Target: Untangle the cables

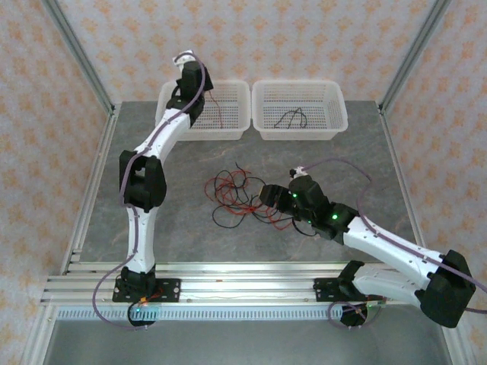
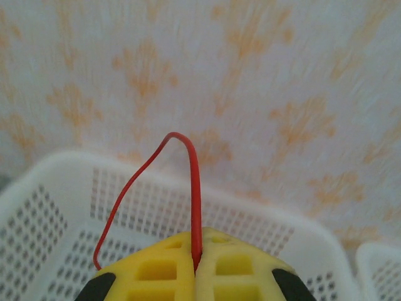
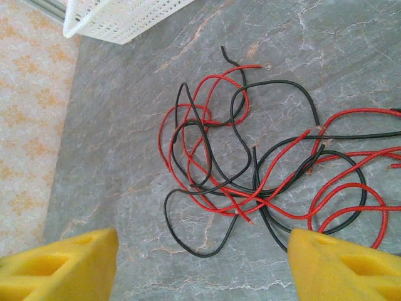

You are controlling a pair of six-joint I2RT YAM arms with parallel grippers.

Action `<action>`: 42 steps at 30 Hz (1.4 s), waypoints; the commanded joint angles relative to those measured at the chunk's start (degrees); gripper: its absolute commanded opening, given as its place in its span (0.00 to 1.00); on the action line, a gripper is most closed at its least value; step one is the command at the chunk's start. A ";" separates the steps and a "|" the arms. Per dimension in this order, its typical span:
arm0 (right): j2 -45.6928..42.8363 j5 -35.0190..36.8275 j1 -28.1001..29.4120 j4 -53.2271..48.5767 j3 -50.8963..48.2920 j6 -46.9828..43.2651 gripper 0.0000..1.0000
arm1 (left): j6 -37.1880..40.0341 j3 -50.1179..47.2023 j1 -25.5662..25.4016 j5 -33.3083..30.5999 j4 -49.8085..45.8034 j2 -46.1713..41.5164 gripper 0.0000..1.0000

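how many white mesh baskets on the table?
2. One white perforated plastic basket at the far edge, left of centre; the second beside it on the right, holding a thin black cable. None look hidden.

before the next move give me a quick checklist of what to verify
1. Left pincer shut on the red cable: ok, the strand is pinched between the pads.
2. Held red cable over the left basket: ok.
3. Held red cable free of the pile: ok, it hangs into the left basket, away from the tangle.
4. Right pincer open above the tangle: ok, it touches no strand.
5. Tangle on the table separated: not ok, red and black strands cross each other.
6. Black cable inside the right basket: ok.
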 commanded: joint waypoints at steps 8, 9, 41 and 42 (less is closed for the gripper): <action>0.52 1.99 0.42 -1.83 0.22 -1.07 0.71 | -11.87 0.97 1.55 5.57 -6.88 8.16 0.00; 0.51 2.04 0.40 -1.90 0.22 -1.17 0.71 | -12.84 2.56 1.91 6.23 -8.88 9.29 0.01; 21.36 1.58 0.49 0.88 5.12 -6.50 0.65 | -5.60 -8.17 2.89 22.31 -10.47 -22.17 0.99; 22.21 1.70 0.54 0.88 5.60 -6.41 0.64 | -5.92 -11.43 2.88 22.77 -9.64 -24.76 0.99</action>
